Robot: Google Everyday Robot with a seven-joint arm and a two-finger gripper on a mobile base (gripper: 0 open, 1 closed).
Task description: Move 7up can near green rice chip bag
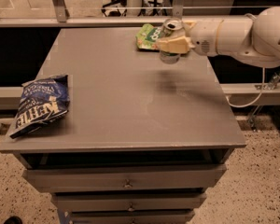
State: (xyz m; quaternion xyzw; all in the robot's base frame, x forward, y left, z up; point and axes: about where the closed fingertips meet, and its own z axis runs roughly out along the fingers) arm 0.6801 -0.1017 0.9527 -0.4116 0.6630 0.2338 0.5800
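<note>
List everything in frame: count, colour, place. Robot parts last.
7up can: one, green and silver, held off the surface over the table's far right part, next to the green bag.
green rice chip bag: one, bright green, lying at the table's far edge.
Kettle chip bag: one, dark blue, at the table's left edge.
table: one, grey, centre of view.
drawers: three fronts visible, grey, under the table top.
floor: pale, speckled, around the table.
arm: one, white, reaching in from the right.
gripper: one, beige, over the table's far right part, jaws shut on the 7up can.
</note>
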